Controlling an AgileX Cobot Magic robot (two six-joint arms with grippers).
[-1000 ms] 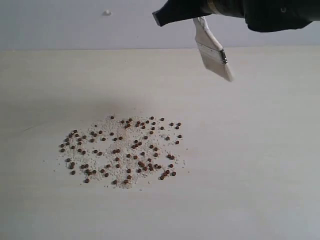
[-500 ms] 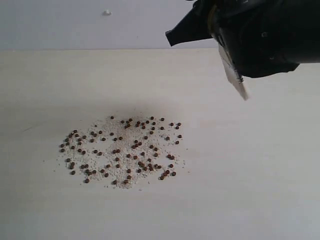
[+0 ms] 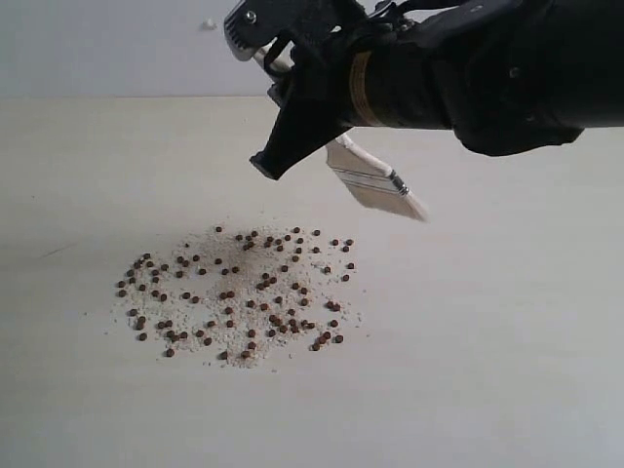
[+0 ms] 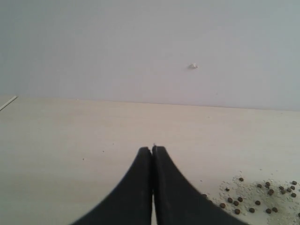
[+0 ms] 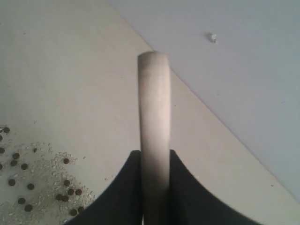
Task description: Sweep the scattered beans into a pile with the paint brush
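Observation:
The beans lie scattered as small reddish-brown pellets among whitish crumbs on the pale table, in a wide loose patch. My right gripper is shut on the wooden handle of the paint brush. It holds the brush slanted in the air above the patch's far right edge, bristles lowest and clear of the table. The right wrist view shows the handle edge-on in the gripper, with beans beside it. My left gripper is shut on nothing, with beans to one side.
A grey wall rises behind the table's far edge, with a small white speck on it. The bulky black right arm spans the upper right of the exterior view. Bare tabletop surrounds the bean patch.
The right arm has swung left and down and turned. The brush, held high at the right before, now slants with its bristles just above the patch's far right edge. The beans have not moved.

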